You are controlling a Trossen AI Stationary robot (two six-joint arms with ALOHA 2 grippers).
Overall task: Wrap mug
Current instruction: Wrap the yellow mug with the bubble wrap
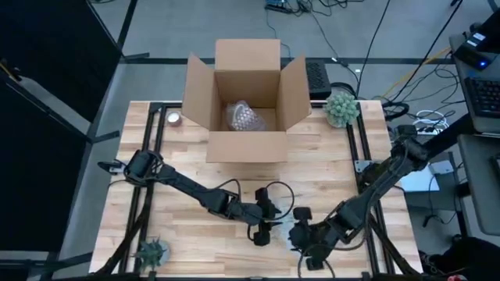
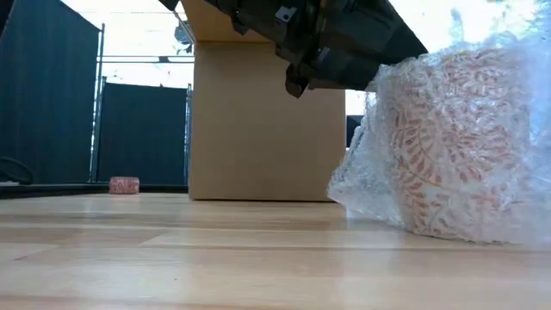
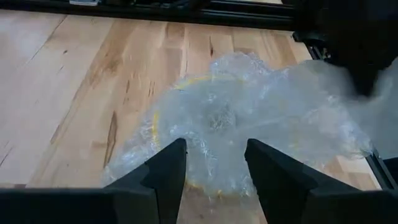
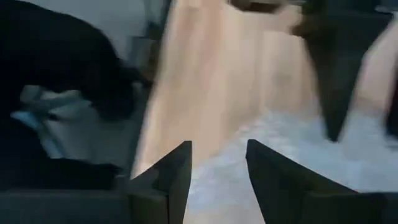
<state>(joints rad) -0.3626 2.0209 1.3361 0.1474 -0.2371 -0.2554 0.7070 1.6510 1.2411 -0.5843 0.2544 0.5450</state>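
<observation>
- Fingers of left gripper spread apart, empty, poised over the bubble wrap; right gripper fingers also parted, nothing held.
- Mug sits on the tabletop at the near edge, loosely covered.
- Likely ceramic: heavy, fragile. Wrap is soft and slippery, so pinch a loose edge.

An open cardboard box stands at the table's far middle — a bubble-wrapped bundle inside. Left of it a small red roll; right, a round plant. Another plant — near-left corner.
</observation>
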